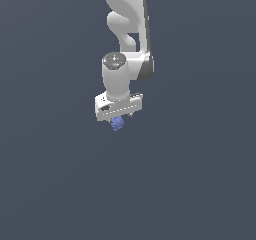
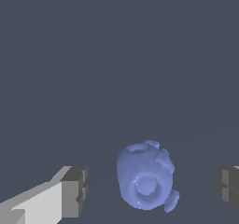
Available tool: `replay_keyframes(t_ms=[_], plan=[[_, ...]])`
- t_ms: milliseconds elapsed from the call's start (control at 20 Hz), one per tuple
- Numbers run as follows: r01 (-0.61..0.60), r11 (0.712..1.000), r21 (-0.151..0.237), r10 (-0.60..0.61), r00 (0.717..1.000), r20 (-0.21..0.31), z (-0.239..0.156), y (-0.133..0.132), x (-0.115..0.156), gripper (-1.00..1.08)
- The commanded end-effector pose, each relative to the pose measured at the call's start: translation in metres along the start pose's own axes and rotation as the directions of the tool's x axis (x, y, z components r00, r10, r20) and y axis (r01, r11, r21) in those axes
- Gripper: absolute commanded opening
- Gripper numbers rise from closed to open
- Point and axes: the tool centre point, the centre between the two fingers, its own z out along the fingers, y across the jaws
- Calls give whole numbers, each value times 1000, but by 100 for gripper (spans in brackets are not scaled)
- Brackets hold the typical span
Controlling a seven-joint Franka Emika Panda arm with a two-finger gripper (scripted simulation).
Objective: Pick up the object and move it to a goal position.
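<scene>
Straddling the object (image 2: 145, 176), the gripper (image 2: 150, 191) stands spread apart, clear gaps on both sides.

Jaws' tips inside wrist view's edge

No readable text, labels, numbers or signs anywhere in either view.
</scene>
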Motion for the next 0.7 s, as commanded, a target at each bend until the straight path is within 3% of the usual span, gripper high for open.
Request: replay_keyframes(t_ms=[0,650], plan=[[51,999,-3,-51,999,4,9,3,-11,100],[182,983,-8,-182,983,15,30,10,-40,100]])
